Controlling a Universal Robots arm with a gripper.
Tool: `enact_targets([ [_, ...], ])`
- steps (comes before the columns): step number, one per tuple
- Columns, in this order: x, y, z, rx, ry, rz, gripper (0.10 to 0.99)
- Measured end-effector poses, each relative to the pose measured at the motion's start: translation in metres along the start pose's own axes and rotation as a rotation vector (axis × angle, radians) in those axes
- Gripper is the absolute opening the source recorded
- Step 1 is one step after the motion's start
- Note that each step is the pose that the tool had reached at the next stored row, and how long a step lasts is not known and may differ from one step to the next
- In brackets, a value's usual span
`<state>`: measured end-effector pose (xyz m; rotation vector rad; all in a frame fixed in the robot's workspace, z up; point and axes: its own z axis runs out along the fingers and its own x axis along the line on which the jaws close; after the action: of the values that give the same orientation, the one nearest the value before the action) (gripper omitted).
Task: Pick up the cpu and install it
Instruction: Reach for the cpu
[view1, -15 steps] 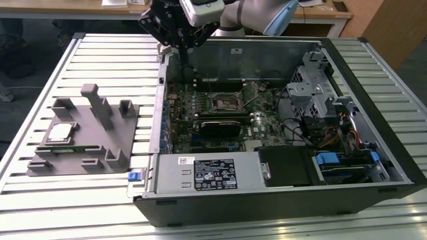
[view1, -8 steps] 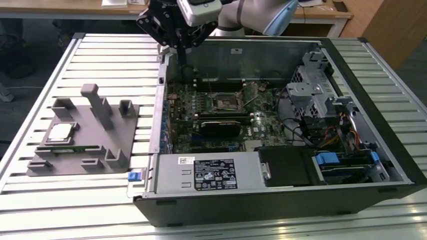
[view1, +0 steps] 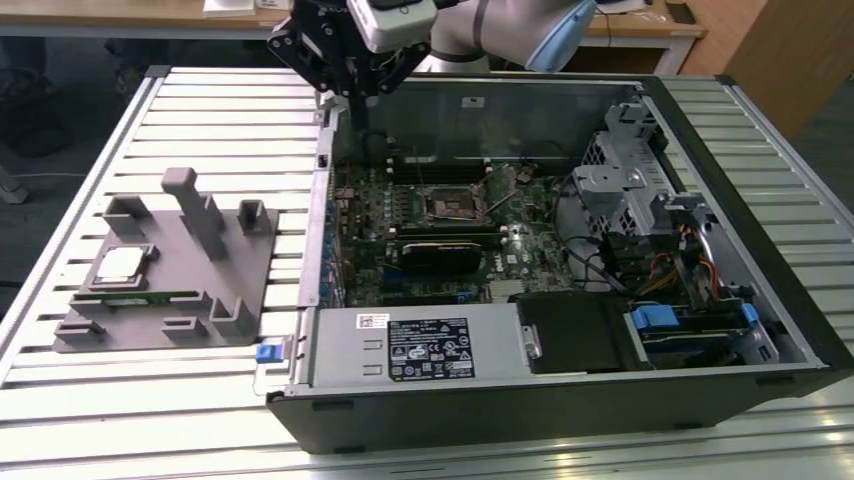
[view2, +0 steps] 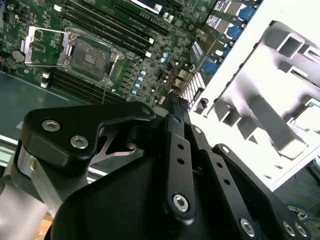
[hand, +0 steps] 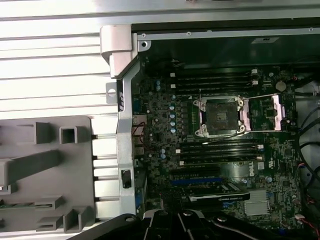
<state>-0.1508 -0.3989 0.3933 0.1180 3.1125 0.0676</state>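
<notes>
The cpu (view1: 120, 265), a flat silver square, lies in a recess of the grey holder (view1: 200, 300) on the exterior view's left, outside the computer case. My gripper (view1: 350, 90) hangs high over the case's back left corner, far from the cpu, shut with nothing between its fingers (view2: 175, 102). The black-framed socket (view1: 450, 203) on the green motherboard (view1: 534, 250) stands uncovered in both wrist views (hand: 220, 116) (view2: 90, 55). Its metal load plate (hand: 270, 112) is swung aside.
The open black case (view1: 561, 410) has tall walls around the board. A drive cage (view1: 627, 180), cables and a silver-grey power supply (view1: 427, 345) crowd its right and front. A green memory stick (view1: 127, 297) lies in the holder. The holder's upright posts (view1: 187, 200) stick up beside the cpu.
</notes>
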Motion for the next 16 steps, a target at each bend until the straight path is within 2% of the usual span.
enact_targets([
  [16, 0.0103, -0.0008, -0.0002, 0.000, 0.0000, 0.000, 0.106],
])
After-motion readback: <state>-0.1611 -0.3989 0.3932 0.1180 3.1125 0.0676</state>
